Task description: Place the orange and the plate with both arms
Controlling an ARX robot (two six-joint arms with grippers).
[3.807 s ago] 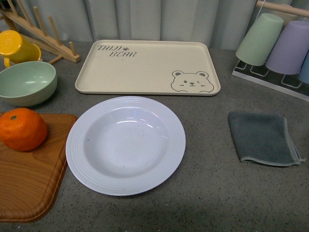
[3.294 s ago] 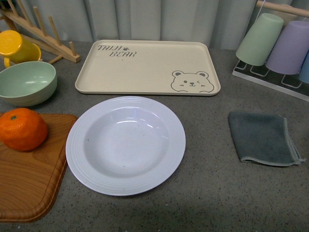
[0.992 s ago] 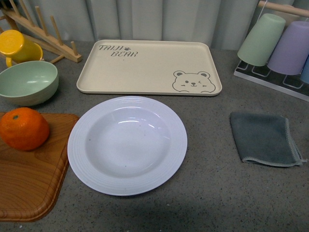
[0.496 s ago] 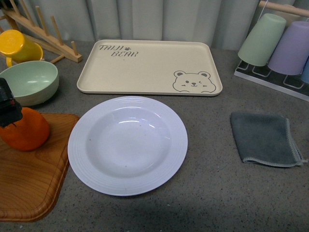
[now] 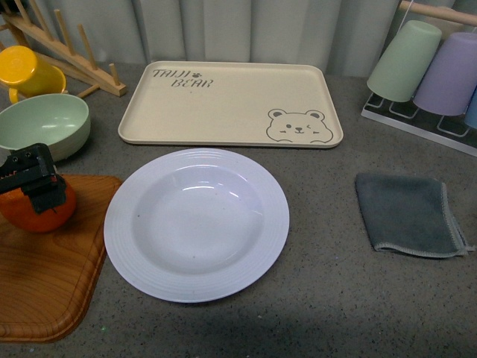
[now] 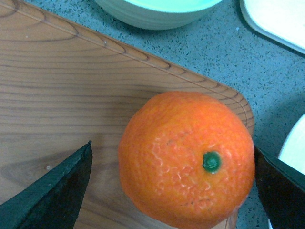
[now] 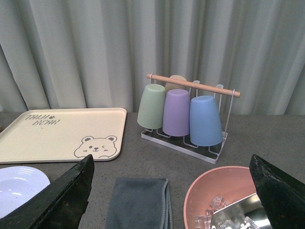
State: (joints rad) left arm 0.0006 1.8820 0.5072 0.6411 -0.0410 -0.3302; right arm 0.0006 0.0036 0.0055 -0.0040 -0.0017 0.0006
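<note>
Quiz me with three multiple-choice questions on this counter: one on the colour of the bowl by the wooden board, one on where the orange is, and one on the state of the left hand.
1. What colour is the bowl beside the wooden board?
A) yellow B) purple C) pale green

2. Where does the orange lie?
A) inside that bowl B) on the wooden board C) on the floor

3. How is the left hand?
A) open, with a finger on each side of the orange B) shut on the bowl's rim C) out of every view

Answers: 1 C, its wall and inside both show pale green. 2 B, the left wrist view shows wood grain under and around the fruit. 3 A, the left wrist view shows bare wood between one finger and the orange.
</note>
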